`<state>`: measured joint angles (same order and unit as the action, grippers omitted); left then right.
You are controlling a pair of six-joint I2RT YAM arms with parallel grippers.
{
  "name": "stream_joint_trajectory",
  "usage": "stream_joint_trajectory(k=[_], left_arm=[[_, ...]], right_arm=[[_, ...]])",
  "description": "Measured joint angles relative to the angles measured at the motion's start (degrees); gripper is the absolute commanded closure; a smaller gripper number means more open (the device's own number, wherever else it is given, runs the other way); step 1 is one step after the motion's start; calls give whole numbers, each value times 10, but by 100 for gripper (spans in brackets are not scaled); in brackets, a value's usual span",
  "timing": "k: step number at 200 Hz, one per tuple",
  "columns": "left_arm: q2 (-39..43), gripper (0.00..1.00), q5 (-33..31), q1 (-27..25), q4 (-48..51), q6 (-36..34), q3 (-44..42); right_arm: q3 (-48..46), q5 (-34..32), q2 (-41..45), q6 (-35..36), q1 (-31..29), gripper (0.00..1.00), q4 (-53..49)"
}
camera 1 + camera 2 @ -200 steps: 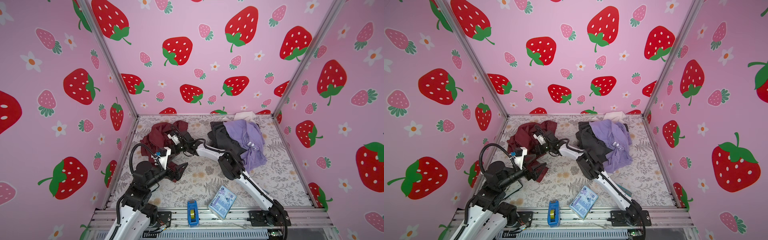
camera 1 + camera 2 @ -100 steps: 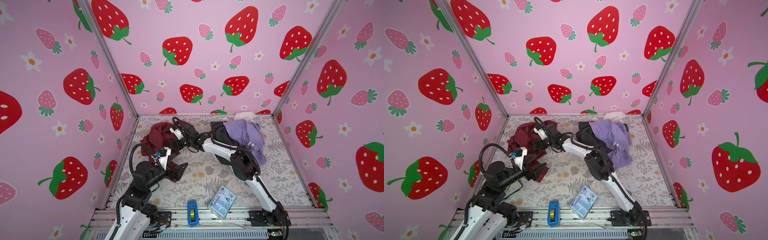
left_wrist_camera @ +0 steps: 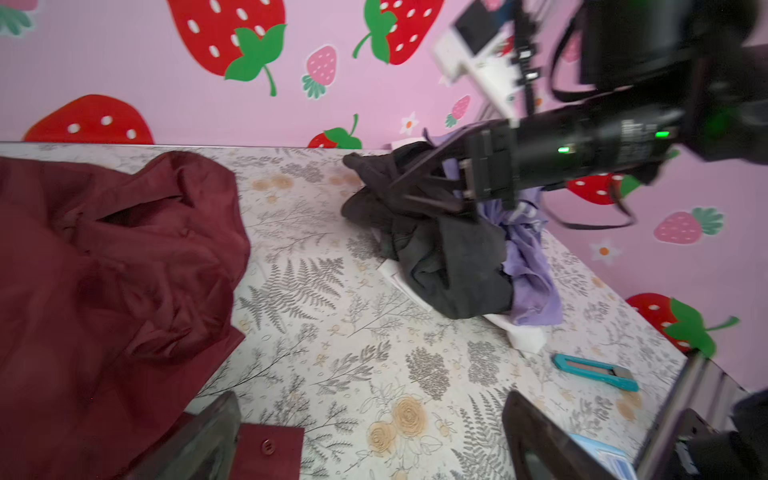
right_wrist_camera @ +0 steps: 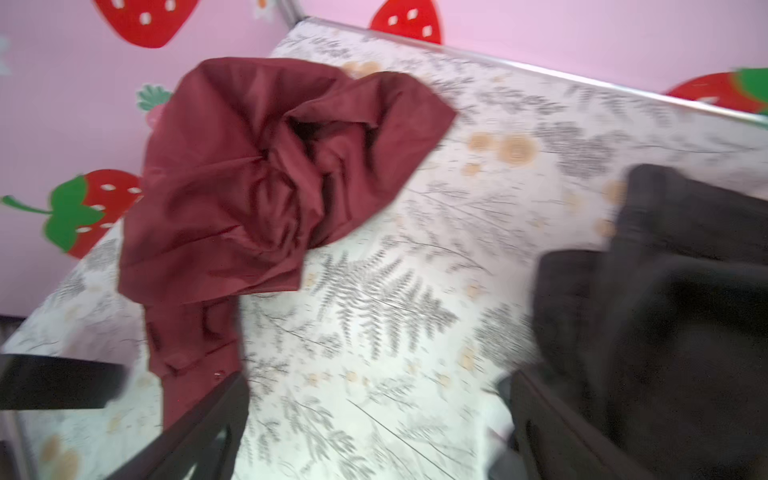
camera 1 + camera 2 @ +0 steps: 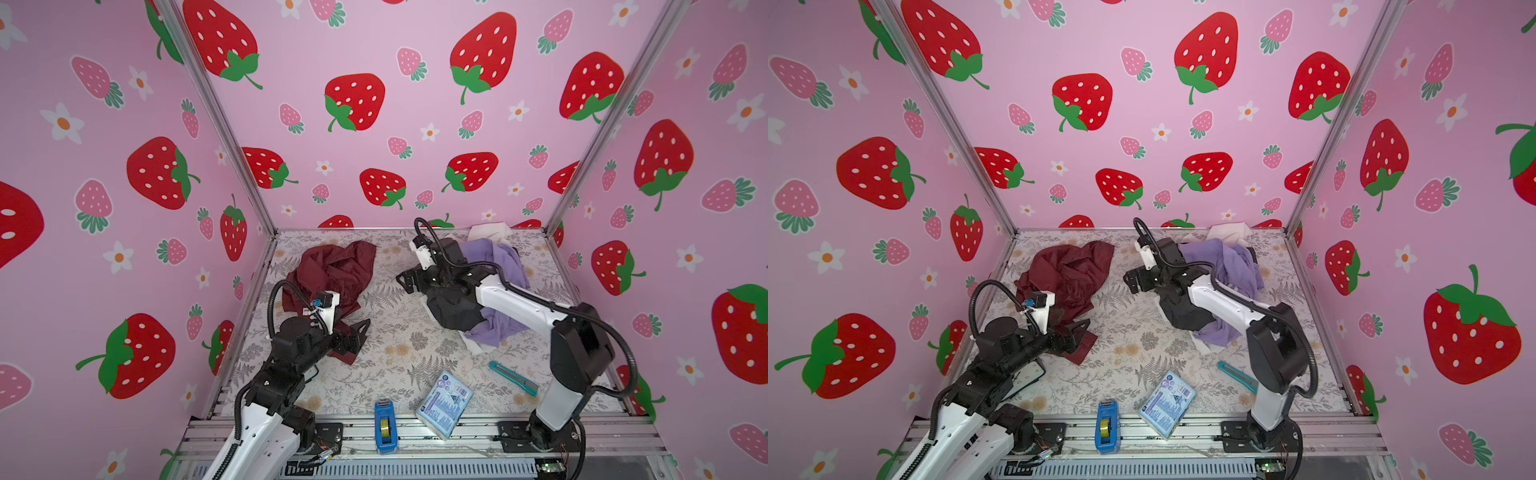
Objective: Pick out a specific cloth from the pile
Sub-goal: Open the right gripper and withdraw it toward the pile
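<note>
1 maroon cloth point(image 5: 332, 270) at 10 o'clock, 1 pile point(image 5: 498, 326) at 2, bare worktop point(image 5: 390, 324) btwn, L gripper point(image 5: 359, 332) open over cloth's edge, R gripper point(image 5: 405, 282) open by pile, both empty, 1 tissue pack point(image 5: 444, 404), 1 tape dispenser point(image 5: 385, 424), 1 box cutter point(image 5: 513, 377) near 6.

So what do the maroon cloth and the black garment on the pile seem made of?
Maroon cloth: thin woven fabric, probably synthetic; faint sheen and sharp, crisp creases. Black garment on the pile: thicker, matte, likely a soft knit; rounded folds, no shine. Exact fibre cannot be told.
</note>
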<state>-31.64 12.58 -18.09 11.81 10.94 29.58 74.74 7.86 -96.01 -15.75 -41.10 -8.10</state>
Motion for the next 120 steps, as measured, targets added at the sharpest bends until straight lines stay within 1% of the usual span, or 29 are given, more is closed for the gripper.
stream_joint_trajectory(k=[17, 41, 63, 94, 107, 120], left_arm=[[-7, 1, -75, 0, 9, 1, 11], [-14, 1, -195, -1, 7, -2, 12], [-34, 1, -292, -1, -33, -19, 0], [-96, 1, -431, 1, -135, -50, -54], [-128, 0, -466, 4, -170, -65, -73], [-155, 0, -482, 8, -204, -77, -88]], right_arm=[[-46, -25, 71, 12, 37, 0, -6], [-108, -60, 169, 34, 90, 0, -5], [-168, -115, 240, 55, 127, 0, 15], [-266, -223, 291, 81, 148, 0, 75], [-312, -262, 300, 97, 158, 0, 111], [-360, -295, 303, 116, 169, 0, 157]])
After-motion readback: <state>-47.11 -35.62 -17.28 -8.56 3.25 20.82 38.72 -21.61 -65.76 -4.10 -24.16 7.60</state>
